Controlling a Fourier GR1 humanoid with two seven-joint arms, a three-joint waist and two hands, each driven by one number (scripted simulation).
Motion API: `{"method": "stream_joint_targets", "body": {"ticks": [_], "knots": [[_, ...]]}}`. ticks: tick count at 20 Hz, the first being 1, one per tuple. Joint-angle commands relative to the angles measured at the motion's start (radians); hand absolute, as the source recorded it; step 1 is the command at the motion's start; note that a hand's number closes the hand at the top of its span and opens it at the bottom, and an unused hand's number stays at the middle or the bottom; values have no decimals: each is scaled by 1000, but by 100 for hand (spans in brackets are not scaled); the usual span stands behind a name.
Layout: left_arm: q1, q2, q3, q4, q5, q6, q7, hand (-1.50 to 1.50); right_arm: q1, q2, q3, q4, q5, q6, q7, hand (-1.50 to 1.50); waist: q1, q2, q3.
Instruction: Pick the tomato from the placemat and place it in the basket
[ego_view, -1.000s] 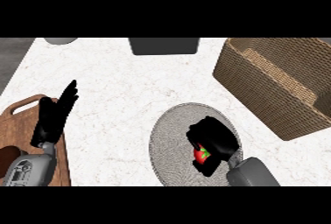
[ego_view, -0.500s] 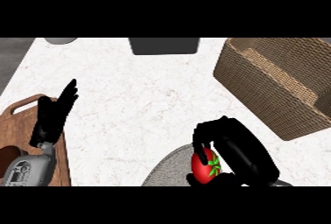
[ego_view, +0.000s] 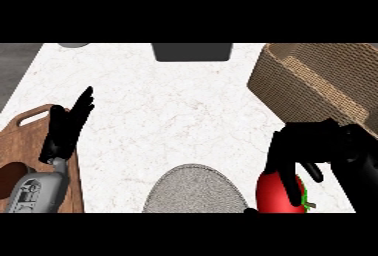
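The red tomato (ego_view: 279, 194) with a green stem is held at the lower right, my right hand (ego_view: 310, 145) curled over its top and right side. It sits just right of the round grey placemat (ego_view: 193, 190), near the view's lower edge. The woven basket (ego_view: 319, 80) stands at the upper right, its near corner right above my right hand. My left hand (ego_view: 68, 128) rests open at the left, fingers pointing up, over the edge of a wooden board.
A wooden cutting board (ego_view: 28, 150) lies at the left edge with a dark item (ego_view: 10, 172) on it. A dark grey container (ego_view: 192, 51) and a grey round object (ego_view: 72, 45) stand at the counter's far edge. White marble counter (ego_view: 177, 110) spreads between.
The right hand closed on the tomato on the placemat, lifted it and carried it right and toward the basket. The placemat now shows left of the tomato. Left hand stayed still.
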Motion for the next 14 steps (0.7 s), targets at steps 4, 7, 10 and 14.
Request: {"method": "stream_joint_targets", "body": {"ticks": [4,7,10,14], "knots": [[54,-28,-18,10,-23,12,-76,0,-390,-60,-225,69,-198,35,345,150,6,1,0],[-28,16,25,65,12,-29,-40,0,-489,-212,-291,241,-141,61,240,150,8,7,0],[-29,2,15,45,0,-10,-27,0,-502,-366,-300,288,-105,150,188,150,6,6,0],[-26,-28,-14,31,-17,5,-15,0,-484,-515,-279,430,-5,207,44,150,18,12,1]]}}
